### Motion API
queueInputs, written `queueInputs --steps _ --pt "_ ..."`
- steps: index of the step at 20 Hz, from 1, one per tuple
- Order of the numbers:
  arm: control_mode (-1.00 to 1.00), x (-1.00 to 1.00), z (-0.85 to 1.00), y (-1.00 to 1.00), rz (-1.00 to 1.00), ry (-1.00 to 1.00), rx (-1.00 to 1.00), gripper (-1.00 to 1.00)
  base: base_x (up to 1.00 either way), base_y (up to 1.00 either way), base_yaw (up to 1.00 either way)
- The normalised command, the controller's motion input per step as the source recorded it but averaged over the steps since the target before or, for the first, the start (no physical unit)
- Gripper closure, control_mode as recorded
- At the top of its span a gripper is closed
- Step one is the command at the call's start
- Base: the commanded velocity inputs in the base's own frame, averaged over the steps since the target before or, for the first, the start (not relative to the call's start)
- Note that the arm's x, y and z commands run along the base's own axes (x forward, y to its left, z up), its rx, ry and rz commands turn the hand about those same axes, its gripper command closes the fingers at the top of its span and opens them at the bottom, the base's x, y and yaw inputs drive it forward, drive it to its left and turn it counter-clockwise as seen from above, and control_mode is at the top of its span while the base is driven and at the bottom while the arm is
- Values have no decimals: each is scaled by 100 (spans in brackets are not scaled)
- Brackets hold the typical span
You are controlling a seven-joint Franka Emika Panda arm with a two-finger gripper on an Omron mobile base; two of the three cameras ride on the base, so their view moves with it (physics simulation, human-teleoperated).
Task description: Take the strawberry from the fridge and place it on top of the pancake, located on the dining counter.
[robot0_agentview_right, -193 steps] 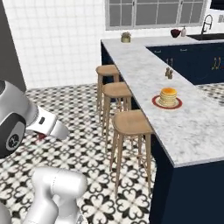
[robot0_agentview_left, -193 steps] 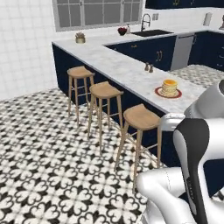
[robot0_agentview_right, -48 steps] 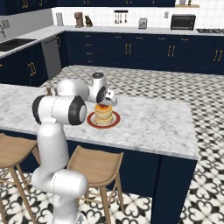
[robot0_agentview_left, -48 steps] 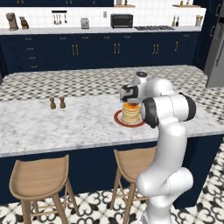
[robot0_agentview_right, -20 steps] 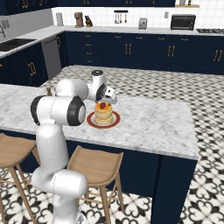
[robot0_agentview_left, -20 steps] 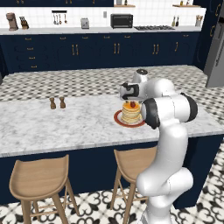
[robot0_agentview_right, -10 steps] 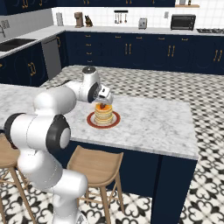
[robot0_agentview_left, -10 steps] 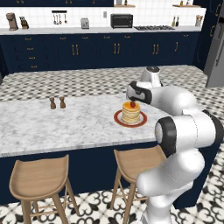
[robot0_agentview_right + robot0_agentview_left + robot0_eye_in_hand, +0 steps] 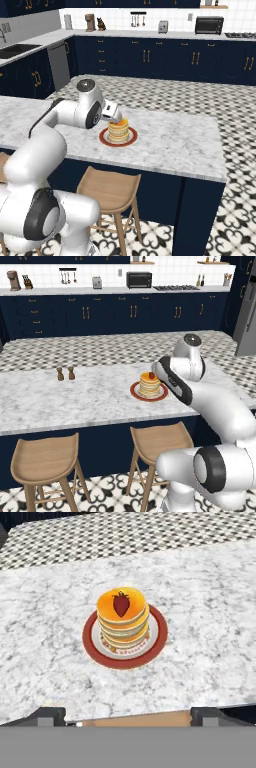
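Strawberry (image 9: pixel 120 604) is sitting on top of the pancake (image 9: pixel 123 619), on its red-rimmed plate (image 9: pixel 95 647) on the dining counter (image 9: pixel 210 637). Gripper (image 9: pixel 128 716) is hovering nearby, fingers spread wide, holding nothing.

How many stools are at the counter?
2. One stool stands at the left, the other stool under the counter edge just below the pancake. More may sit beyond the picture's left edge.

We see our gripper (image 9: pixel 128 714) drawn back from the pancake (image 9: pixel 123 618), jaws wide, strawberry (image 9: pixel 120 604) left on top, arm folded toward us.
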Motion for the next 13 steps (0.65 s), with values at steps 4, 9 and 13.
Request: queueInputs --steps 4,9,13 --pt "-100 -100 58 4 0 -26 0 -100 0 0 0" --pt "-100 -100 55 4 0 -23 0 -100 0 0 0" --pt "-100 -100 61 3 0 -28 0 -100 0 0 0"
